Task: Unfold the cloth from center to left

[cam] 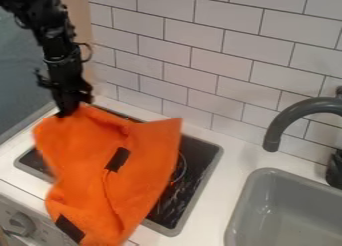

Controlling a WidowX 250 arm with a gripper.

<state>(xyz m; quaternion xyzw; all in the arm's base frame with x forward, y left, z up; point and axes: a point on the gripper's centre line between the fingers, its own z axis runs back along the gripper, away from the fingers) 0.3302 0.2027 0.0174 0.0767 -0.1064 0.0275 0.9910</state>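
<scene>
The orange cloth (110, 175) lies rumpled across the dark stove top, its upper left part lifted and its lower end reaching over the counter's front edge. It has black patches near its middle and at its lower left. At the upper left, the black gripper (67, 112) points down with its tip at the cloth's raised top edge, shut on the cloth. Cloth covers much of the stove's left and middle.
Around the cloth shows the stove top (200, 152) with its grey rim. A grey sink (284, 210) and a dark curved faucet (294, 115) stand at the right. White tiled wall (200, 55) rises behind; a knob (22, 223) is at the lower left.
</scene>
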